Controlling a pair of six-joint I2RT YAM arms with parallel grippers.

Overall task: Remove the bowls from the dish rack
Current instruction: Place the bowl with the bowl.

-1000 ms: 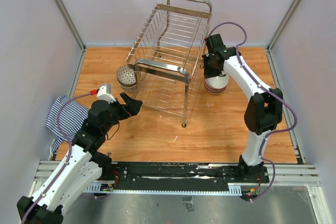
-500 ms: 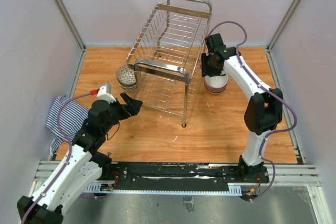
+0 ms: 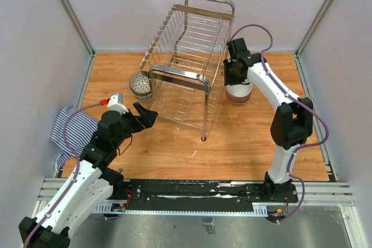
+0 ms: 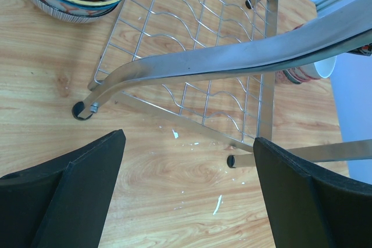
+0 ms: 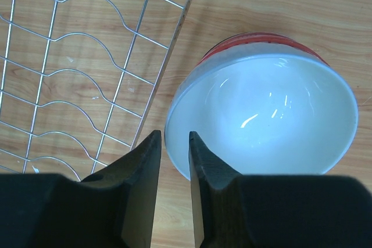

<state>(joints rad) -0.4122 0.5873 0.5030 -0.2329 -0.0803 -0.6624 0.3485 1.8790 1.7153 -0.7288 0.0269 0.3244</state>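
Right wrist view: smooth white bowl (image 5: 261, 114) sits on red bowls just beside the chrome wire dish rack (image 5: 87, 56). Right gripper (image 5: 172, 137) over its rim, jaws narrowly parted, empty. Patterned bowls (image 3: 140, 85) beside the rack's left. Left gripper (image 4: 189, 137) wide open, empty.

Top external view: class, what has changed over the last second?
The right hand has opened slightly at the white bowl beside the dish rack, apparently letting it go; its fingers now stand a little apart over the rim. The left hand, open, the rack and the patterned bowls stayed put.
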